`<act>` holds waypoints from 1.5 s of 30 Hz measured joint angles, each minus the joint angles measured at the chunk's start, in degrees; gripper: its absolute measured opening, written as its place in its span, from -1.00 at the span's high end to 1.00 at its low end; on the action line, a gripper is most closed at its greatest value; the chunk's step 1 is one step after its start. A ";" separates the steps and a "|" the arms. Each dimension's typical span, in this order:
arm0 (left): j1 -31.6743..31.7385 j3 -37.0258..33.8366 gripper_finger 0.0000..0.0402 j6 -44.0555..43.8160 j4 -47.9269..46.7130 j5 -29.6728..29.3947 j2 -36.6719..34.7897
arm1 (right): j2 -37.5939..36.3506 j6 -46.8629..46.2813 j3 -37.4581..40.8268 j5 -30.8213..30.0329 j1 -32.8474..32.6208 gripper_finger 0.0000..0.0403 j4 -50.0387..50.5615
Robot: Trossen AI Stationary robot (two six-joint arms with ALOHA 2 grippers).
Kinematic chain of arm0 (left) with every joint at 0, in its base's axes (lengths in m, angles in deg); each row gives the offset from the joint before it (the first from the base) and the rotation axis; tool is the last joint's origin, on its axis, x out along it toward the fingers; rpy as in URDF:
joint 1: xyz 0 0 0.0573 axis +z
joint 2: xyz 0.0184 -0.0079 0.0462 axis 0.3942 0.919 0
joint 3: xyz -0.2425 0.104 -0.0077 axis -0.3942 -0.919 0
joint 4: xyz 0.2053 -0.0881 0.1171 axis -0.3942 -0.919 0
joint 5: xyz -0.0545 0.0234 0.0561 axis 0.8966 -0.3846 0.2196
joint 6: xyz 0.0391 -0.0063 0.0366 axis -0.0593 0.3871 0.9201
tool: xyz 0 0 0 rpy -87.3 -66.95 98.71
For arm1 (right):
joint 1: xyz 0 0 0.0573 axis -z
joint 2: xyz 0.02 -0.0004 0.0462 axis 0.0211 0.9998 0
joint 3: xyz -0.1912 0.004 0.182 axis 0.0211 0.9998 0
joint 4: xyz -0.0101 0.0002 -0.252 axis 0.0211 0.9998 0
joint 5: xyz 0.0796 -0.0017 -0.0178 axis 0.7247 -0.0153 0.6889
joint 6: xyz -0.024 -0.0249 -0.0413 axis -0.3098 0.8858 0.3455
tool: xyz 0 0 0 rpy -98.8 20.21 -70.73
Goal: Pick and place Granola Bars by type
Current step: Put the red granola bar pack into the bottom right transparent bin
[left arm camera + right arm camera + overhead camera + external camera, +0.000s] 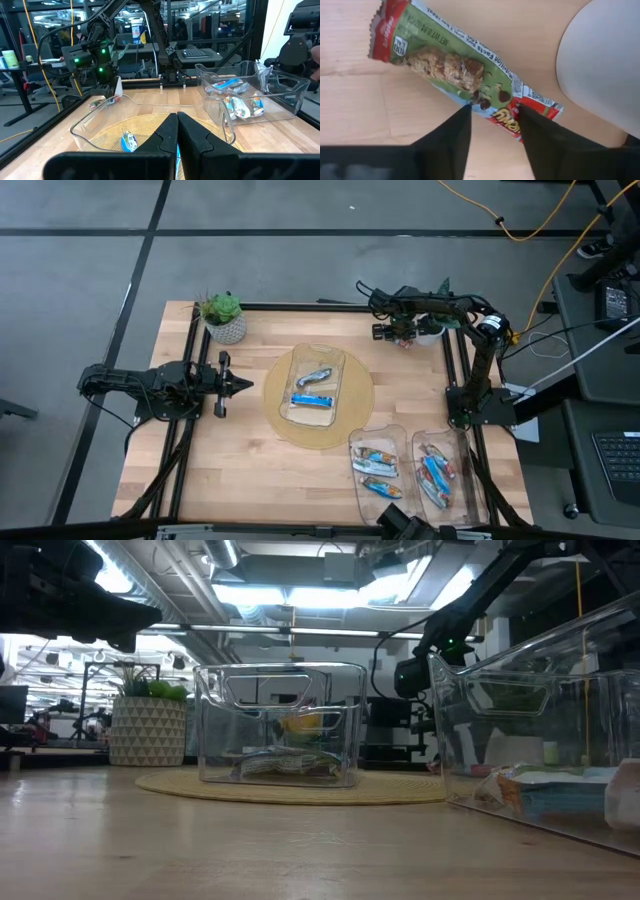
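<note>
- A granola bar (465,70) in a glossy green-and-red foil wrapper with crimped ends lies flat on the pale wood table (250,470), at the far right corner.
- The right gripper (492,112) is over it, its two dark, blunt fingers partly apart and straddling the wrapper near one end; whether the tips already pinch the foil I cannot tell.
- A smooth white rounded object (600,65) sits just beside the bar.
- More bars lie in three clear, rigid plastic bins with rounded corners: two shiny blue-and-silver bars (313,388) in the centre bin (300,358), which rests on a round woven mat (280,430).
- Multicoloured bars (377,470) fill the near bin (385,432); blue and red ones (435,473) lie in the bin at the right edge (425,438).
- The left gripper (240,385) waits at the table's left side, fingers pressed together and empty, pointing toward the mat.
- A small green plant in a white faceted pot (225,320) stands at the far left corner.
</note>
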 joint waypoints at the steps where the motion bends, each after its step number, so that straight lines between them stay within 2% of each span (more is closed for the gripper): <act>1: 0.00 0.00 0.99 0.00 0.00 -0.02 0.00 | 0.00 0.11 0.00 0.13 -0.02 0.19 0.04; 10: 0.02 0.00 0.99 0.00 0.00 -0.02 0.00 | -0.09 2.59 -0.02 1.67 -0.07 0.70 1.36; 16: 0.01 -0.02 0.99 0.00 0.00 -0.02 0.00 | -0.13 4.57 -0.15 2.85 -0.20 0.96 2.88; 22: 0.00 0.00 0.99 0.00 0.00 -0.02 0.00 | -0.22 6.67 -1.43 4.94 -0.54 0.92 3.78; 27: 0.01 -0.02 0.99 0.00 0.00 -0.02 0.00 | -0.22 7.92 -2.97 4.92 -1.55 0.97 4.43; 45: 0.00 0.00 0.99 0.00 0.00 -0.02 -0.02 | -0.22 13.26 -12.47 3.82 -5.84 0.98 10.79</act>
